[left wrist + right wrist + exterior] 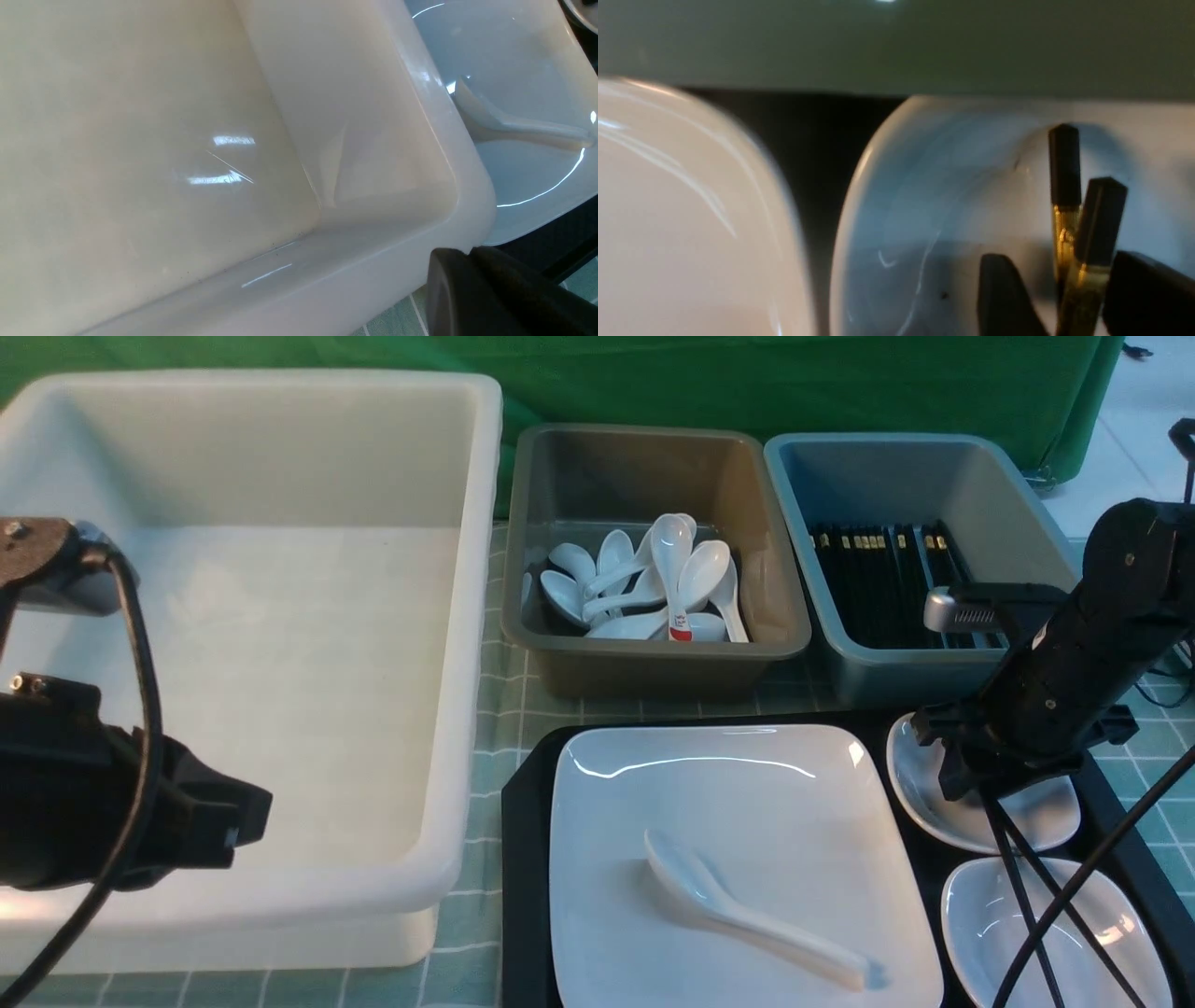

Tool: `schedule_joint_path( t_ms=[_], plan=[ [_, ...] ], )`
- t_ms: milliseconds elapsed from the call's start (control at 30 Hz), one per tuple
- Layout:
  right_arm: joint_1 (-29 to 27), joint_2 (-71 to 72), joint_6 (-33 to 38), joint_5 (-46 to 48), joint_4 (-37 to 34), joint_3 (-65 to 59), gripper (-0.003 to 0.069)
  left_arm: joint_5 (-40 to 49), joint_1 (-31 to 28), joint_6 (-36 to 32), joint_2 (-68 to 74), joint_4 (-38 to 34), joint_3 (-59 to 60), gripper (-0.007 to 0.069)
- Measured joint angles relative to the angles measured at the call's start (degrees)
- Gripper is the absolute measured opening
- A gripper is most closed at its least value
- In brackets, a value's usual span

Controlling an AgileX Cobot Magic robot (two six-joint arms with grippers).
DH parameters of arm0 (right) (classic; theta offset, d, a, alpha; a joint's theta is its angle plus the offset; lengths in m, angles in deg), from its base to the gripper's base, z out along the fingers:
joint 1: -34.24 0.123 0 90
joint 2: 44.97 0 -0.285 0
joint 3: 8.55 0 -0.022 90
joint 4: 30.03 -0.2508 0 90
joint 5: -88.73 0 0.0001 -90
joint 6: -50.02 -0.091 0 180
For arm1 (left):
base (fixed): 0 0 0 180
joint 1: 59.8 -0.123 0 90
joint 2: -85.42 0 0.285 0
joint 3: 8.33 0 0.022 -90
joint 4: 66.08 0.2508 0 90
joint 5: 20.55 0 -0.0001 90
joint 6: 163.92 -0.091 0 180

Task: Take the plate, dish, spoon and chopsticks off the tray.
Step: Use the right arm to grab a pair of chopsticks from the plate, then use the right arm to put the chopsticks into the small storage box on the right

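The black tray [525,859] holds the large white plate [747,803], and the white spoon [747,915] lies on that plate. Two small white dishes sit to its right, a far one [1046,814] and a near one [980,919]. The black chopsticks [1018,887] lie across both dishes. My right gripper [971,784] is low over the far dish [948,196]. It is open, and the gold-banded ends of the chopsticks [1099,219] stand between its fingers, with a gap on one side. My left gripper [252,817] is shut and empty by the white tub's corner [467,254].
A big white tub [233,448] fills the left side and is empty. Behind the tray stand a grey-brown tub [607,467] with several white spoons and a blue-grey tub [896,476] with several black chopsticks. A black cable [1120,831] crosses over the near dish.
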State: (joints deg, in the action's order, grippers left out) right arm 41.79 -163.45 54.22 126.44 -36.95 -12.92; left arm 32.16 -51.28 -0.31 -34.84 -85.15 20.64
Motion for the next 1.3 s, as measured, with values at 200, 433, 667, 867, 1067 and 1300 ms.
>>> schedule_joint_path(
  t_ms=[200,433,667,867,1067,1300],
  plan=[
    [0.06,-0.38,0.18,1.00,-0.09,0.00,0.0078,-0.17,0.00,-0.15,0.00,-0.17,0.00,0.0017],
    [1.00,4.81,0.18,5.21,-0.20,0.00,0.0075,-0.19,0.00,-0.15,0.00,-0.60,0.00,0.0017],
    [5.11,12.44,0.18,10.70,-1.90,0.04,0.0075,-0.08,0.00,-0.15,0.00,-1.64,0.00,0.0017],
    [6.15,15.32,0.18,14.41,-3.42,10.43,0.0075,0.20,0.00,-0.15,0.00,-2.88,0.00,0.0017],
    [1.18,0.28,-0.24,20.78,-5.35,41.32,0.0075,0.20,0.00,-0.19,0.00,-4.51,0.00,0.0017],
    [-2.15,-24.84,-6.22,21.19,-5.47,77.51,0.0075,1.40,0.00,-0.19,0.00,-4.57,0.00,0.0017]
  ],
)
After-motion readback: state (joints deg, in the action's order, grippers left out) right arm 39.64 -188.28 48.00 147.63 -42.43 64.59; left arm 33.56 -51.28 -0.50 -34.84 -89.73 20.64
